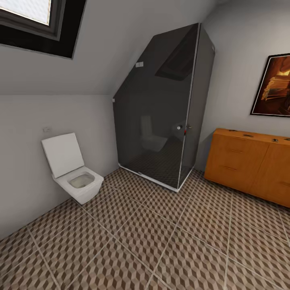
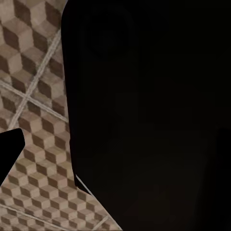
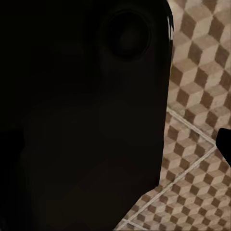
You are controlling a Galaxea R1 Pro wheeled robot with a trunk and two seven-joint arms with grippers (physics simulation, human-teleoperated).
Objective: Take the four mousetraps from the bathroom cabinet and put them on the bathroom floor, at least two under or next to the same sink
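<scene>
The orange-brown cabinet (image 1: 245,163) stands against the right wall, its drawers shut. On its top lie several small dark flat shapes, the mousetraps (image 1: 248,135), too small to make out in detail. The cube-patterned bathroom floor (image 1: 161,241) spreads between me and the cabinet. The sink is out of view. In the left wrist view a black fingertip (image 2: 9,149) juts in at the edge over the floor tiles (image 2: 33,96). The right wrist view has a similar black tip (image 3: 225,142) above the tiles (image 3: 197,72). Neither tip holds anything that I can see.
A white square toilet (image 1: 74,173) with its lid up hangs on the left wall. A dark glass shower cabin (image 1: 165,117) fills the far corner. A framed picture (image 1: 274,86) hangs above the cabinet. A large dark robot part (image 2: 154,120) blocks much of each wrist view.
</scene>
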